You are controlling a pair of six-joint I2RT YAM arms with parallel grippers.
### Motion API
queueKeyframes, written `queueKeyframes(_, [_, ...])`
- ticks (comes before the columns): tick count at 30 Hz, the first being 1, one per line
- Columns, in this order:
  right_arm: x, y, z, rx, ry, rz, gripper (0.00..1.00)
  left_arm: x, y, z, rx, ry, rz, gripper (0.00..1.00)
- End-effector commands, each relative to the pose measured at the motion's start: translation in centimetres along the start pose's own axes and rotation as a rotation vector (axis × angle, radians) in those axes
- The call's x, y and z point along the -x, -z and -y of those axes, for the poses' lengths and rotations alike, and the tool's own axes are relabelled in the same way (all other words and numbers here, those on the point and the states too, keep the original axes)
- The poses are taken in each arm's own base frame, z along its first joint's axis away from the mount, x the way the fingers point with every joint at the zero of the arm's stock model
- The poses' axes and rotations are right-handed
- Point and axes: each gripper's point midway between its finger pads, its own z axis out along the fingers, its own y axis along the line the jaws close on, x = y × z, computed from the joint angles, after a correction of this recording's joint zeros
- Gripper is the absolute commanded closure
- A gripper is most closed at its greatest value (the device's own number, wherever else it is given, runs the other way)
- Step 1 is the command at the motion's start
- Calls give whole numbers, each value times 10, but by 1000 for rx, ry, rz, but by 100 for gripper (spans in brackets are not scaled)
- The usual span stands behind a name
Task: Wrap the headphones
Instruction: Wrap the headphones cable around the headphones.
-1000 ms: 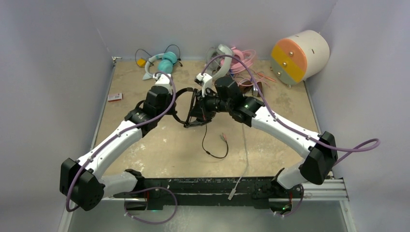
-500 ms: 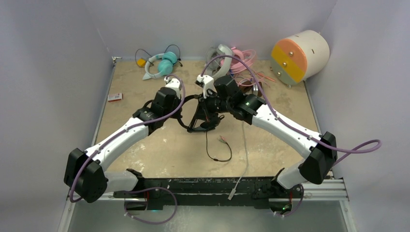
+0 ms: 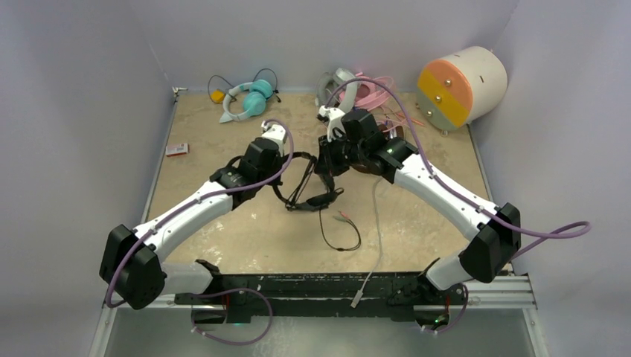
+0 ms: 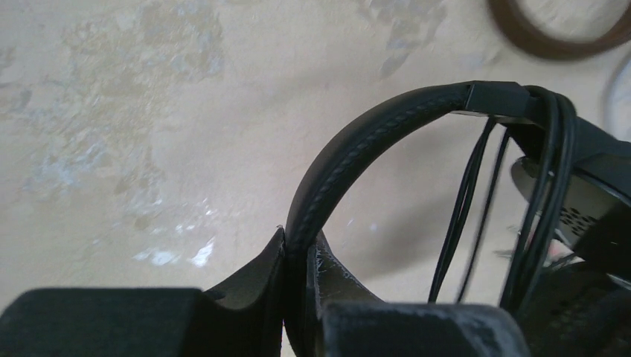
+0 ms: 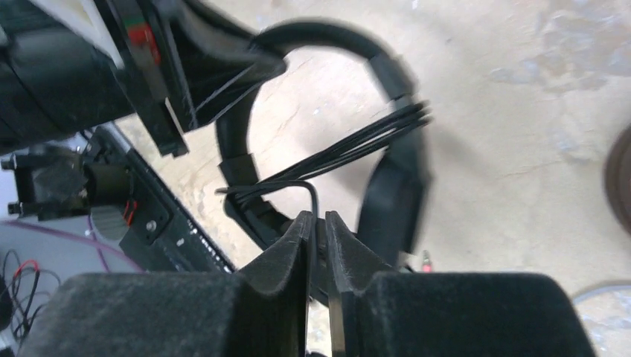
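Both clenched: left gripper [image 4: 298,247] grips stitched headband [image 4: 350,149] of black headphones [image 3: 325,198], right gripper [image 5: 316,223] pinches cable [image 5: 357,137].

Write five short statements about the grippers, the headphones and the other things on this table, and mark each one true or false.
1. The left gripper clamps the headband of the black headphones. True.
2. The right gripper is wide open and holds nothing. False: its fingers pinch the thin black cable.
3. Several strands of the cable cross the gap between the two sides of the headband. True.
4. The teal headphones lie by the arms' bases. False: they lie at the far left of the table.
5. The cream cylinder sits between the two grippers. False: it is at the far right corner.
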Motion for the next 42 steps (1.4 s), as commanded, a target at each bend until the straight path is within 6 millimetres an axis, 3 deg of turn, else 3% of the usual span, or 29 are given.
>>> queueKeyframes(1, [47,26,12,-77,41,146,84,-4,6,-16,80,-122,-40,100])
queueKeyframes(3, [47,27,14,-86,54,143,83,-5,6,-18,88,-136,-49,100])
queueKeyframes(8, [44,26,18,-106,70,122,93,-6,6,-16,89,-149,-86,100])
queueKeyframes(12, [35,26,18,-92,76,101,90,-6,5,-14,82,-138,-99,100])
queueKeyframes(19, [4,32,-3,65,109,147,67,-10,2,2,15,-85,-124,100])
queueKeyframes(22, [-18,37,-11,136,124,166,59,-10,2,5,2,-68,-125,100])
queueKeyframes(27, [-51,33,-22,238,138,292,35,-10,1,8,-9,-46,-128,100])
queueKeyframes(30, [-73,23,-25,262,158,307,31,-9,2,9,-12,-32,-124,100])
queueKeyframes(33, [-97,6,-39,298,223,295,15,-5,4,11,-18,-12,-114,100])
queueKeyframes(38, [-129,-17,-53,304,257,326,12,-3,4,10,-16,18,-108,100])
queueKeyframes(42, [-136,-19,-48,276,228,388,11,-5,4,5,0,37,-113,100])
